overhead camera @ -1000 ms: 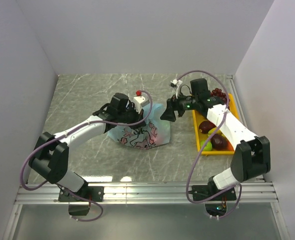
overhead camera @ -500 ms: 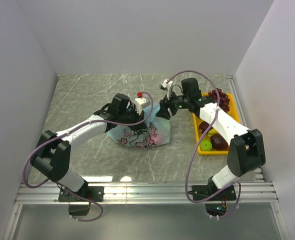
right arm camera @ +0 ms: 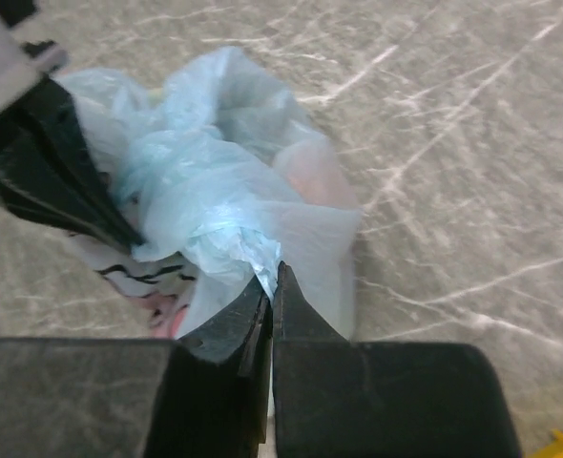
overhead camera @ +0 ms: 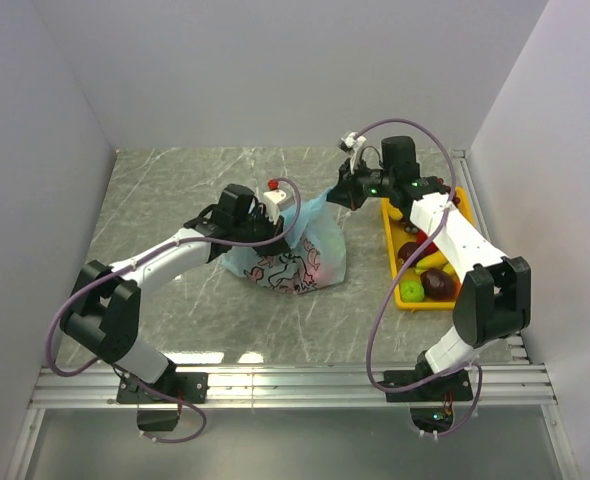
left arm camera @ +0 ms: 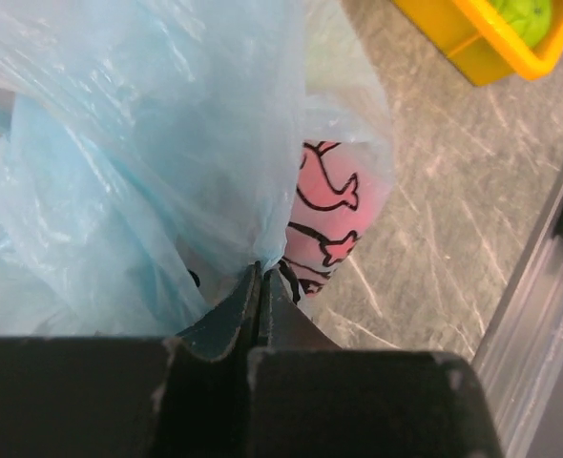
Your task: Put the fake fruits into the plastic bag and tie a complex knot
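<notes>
A light-blue plastic bag (overhead camera: 293, 262) with pink cartoon print sits mid-table (overhead camera: 175, 190), its top drawn up between two arms. The left gripper (left arm camera: 260, 275) is pinched tight on one fold of film. The right gripper (right arm camera: 274, 277) is clamped on another, nearer the yellow tray (overhead camera: 388, 262) holding fruit (overhead camera: 412, 290). This looks like holding the bag's mouth up. Next, probably spreading it for that fruit.

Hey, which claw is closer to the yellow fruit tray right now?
Right. The right claw pinches the plastic bag just left of the yellow tray; the left claw grips the bag's opposite side, farther left.
</notes>
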Controlling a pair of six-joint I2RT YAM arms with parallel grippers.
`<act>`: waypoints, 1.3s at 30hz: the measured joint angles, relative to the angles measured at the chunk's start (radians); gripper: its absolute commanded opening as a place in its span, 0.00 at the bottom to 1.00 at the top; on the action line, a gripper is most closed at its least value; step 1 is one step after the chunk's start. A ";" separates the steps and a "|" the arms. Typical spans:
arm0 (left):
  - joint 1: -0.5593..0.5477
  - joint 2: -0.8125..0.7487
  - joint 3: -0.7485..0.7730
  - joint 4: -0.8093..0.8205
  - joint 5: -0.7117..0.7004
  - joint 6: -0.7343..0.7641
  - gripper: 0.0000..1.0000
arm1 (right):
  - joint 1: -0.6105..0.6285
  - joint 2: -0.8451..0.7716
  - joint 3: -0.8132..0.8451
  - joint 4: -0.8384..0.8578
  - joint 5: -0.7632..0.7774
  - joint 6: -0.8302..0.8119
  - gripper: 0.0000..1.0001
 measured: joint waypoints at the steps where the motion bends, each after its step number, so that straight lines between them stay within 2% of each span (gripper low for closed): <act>1: -0.001 0.005 0.003 -0.003 -0.010 -0.001 0.00 | 0.002 0.003 0.000 -0.001 -0.013 0.010 0.19; 2: -0.001 0.016 0.013 -0.011 -0.021 -0.002 0.00 | 0.004 0.009 0.000 -0.003 -0.034 0.016 0.51; 3: -0.001 0.036 0.031 -0.017 -0.038 -0.003 0.00 | 0.005 0.018 0.000 -0.008 -0.050 0.024 0.65; 4: 0.000 0.056 0.048 -0.019 -0.049 -0.005 0.00 | 0.006 0.025 0.001 -0.011 -0.062 0.016 0.74; 5: 0.000 0.072 0.060 -0.019 -0.058 -0.009 0.00 | 0.006 0.035 0.001 -0.013 -0.073 0.012 0.93; 12: 0.011 0.092 0.070 -0.018 -0.052 -0.019 0.00 | -0.019 0.036 -0.191 0.103 -0.124 -0.096 0.96; 15: 0.011 0.092 0.070 -0.019 -0.054 -0.029 0.00 | -0.020 0.058 -0.216 0.128 -0.142 -0.127 0.96; 18: 0.011 0.095 0.070 -0.013 -0.071 -0.053 0.00 | -0.012 0.119 -0.174 0.144 -0.162 -0.158 0.45; 19: 0.010 0.098 0.071 -0.010 -0.089 -0.067 0.00 | -0.008 0.144 -0.153 0.136 -0.172 -0.160 0.14; 20: 0.010 0.100 0.071 -0.007 -0.108 -0.079 0.00 | -0.004 0.162 -0.139 0.131 -0.180 -0.160 0.03; 21: 0.010 0.104 0.071 -0.002 -0.132 -0.095 0.00 | 0.000 0.178 -0.126 0.124 -0.187 -0.148 0.00; 27: 0.012 0.119 0.065 0.039 -0.239 -0.188 0.00 | 0.051 0.182 -0.135 0.026 -0.240 -0.070 0.00; 32: 0.043 0.091 -0.013 0.150 -0.209 -0.281 0.00 | 0.117 0.120 -0.277 0.066 -0.293 0.140 0.00; 33: 0.050 0.083 -0.027 0.160 -0.190 -0.291 0.00 | 0.131 0.106 -0.304 0.082 -0.299 0.181 0.09; 34: 0.056 0.076 -0.036 0.167 -0.173 -0.300 0.00 | 0.147 0.095 -0.324 0.090 -0.305 0.222 0.25; 36: 0.064 0.064 -0.045 0.170 -0.141 -0.309 0.00 | 0.167 0.086 -0.331 0.079 -0.316 0.262 0.38; 37: 0.066 0.057 -0.051 0.172 -0.126 -0.309 0.00 | 0.172 0.084 -0.323 0.064 -0.323 0.265 0.44; 39: 0.068 0.034 -0.065 0.167 -0.100 -0.307 0.00 | 0.156 0.082 -0.279 -0.026 -0.335 0.233 0.45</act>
